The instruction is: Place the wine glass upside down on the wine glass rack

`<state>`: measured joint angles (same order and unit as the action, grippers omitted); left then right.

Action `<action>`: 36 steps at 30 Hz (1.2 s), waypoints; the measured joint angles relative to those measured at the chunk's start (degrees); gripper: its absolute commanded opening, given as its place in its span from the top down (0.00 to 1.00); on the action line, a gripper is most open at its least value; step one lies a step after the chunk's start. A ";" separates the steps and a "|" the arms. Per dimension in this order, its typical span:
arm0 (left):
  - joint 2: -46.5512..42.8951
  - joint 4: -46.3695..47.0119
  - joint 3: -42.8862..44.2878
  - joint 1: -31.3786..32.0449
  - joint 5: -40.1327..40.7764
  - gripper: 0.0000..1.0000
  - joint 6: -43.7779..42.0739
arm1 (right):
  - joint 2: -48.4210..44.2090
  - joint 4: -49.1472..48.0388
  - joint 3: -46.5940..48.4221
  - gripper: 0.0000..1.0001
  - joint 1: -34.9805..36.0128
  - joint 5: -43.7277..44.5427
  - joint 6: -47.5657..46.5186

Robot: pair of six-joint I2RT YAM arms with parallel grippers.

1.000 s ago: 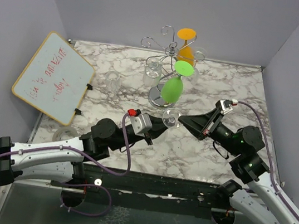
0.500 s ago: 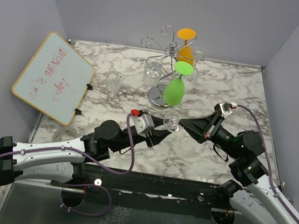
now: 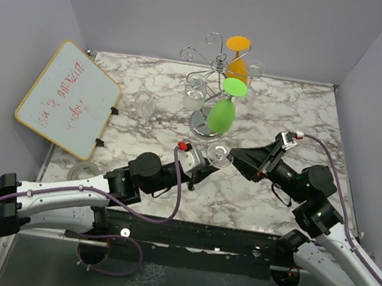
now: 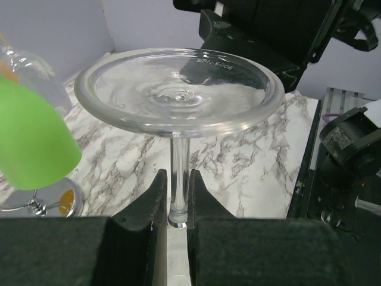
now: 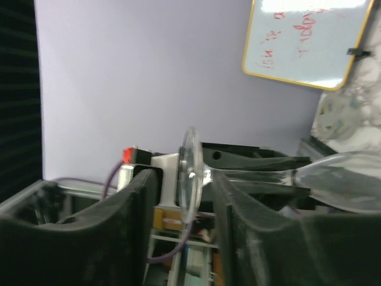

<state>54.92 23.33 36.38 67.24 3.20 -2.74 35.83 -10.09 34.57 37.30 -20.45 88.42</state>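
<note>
**Hand-over in front of the rack, hanging not yet begun**

Across the white, grey-veined marble table [image 3: 283,106]: a gold-framed whiteboard [image 3: 68,98] leaning at the left edge. Midway along the far edge, the silver wire wine glass rack [image 3: 200,123] with scroll arms and a round shiny base. Hung bowl-down on it, a green glass [image 3: 220,115] and an orange glass [image 3: 237,67].

Just in front of the rack, toward the table's middle, the clear, round-footed wine glass [image 4: 178,89], foot turned upward. Left gripper [image 4: 172,202] pinched tight on the stem below the foot. Right gripper [image 5: 181,196] parted, fingers either side of the foot's rim, not clamping it.

Judged a hand-over, right to left. Next: back the right gripper clear, lift toward a free scroll arm, and slide the stem in until the foot rests on the wire. Mind the green glass.
</note>
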 measured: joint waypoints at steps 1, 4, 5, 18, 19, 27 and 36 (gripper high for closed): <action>0.00 -0.57 0.00 0.00 0.24 1.00 0.09 | 0.00 0.00 0.13 0.36 0.00 0.37 -0.15; -0.31 -2.43 0.00 0.00 2.56 1.00 0.26 | -0.70 0.24 0.31 0.19 0.00 1.92 -1.20; -0.59 -2.95 0.00 0.00 3.65 1.00 0.37 | -1.09 0.35 0.33 0.17 0.00 2.51 -1.53; -11.21 -15.23 5.66 -2.05 30.67 1.00 1.40 | -4.13 6.23 0.98 0.16 0.00 8.24 -6.84; -11.37 -16.35 6.86 -2.56 32.15 1.00 1.40 | -4.17 6.64 0.98 0.16 0.00 8.48 -7.08; -7.93 -23.78 16.17 -12.24 38.42 1.00 1.44 | -3.78 7.48 1.44 0.17 0.00 9.46 -8.96; 4.13 -25.70 23.15 -31.36 24.79 1.00 3.74 | -4.74 9.31 1.84 0.17 0.00 10.34 -10.12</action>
<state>59.05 -2.37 59.53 35.88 27.99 0.99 31.09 -0.78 36.40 37.30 -10.11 78.30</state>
